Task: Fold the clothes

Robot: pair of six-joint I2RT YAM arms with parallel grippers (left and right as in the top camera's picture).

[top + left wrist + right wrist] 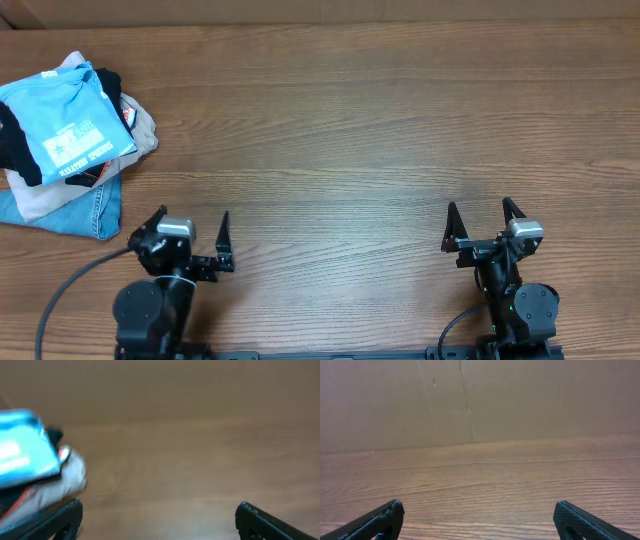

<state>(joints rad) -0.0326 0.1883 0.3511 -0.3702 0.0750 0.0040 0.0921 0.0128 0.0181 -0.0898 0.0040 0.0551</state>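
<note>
The light sky-blue T-shirt (62,120) lies folded on top of a pile of clothes at the far left of the table, with white print showing. It also shows blurred at the left edge of the left wrist view (22,455). My left gripper (192,222) is open and empty near the front edge, to the right of and nearer than the pile; its fingers show in its wrist view (157,512). My right gripper (480,213) is open and empty at the front right, far from the shirt; its fingers show in its wrist view (477,512).
Under the shirt lie a black garment (18,150), a beige garment (140,130) and blue jeans (85,212). The wooden table (380,130) runs to the right of the pile. A brown wall (480,400) stands behind the table.
</note>
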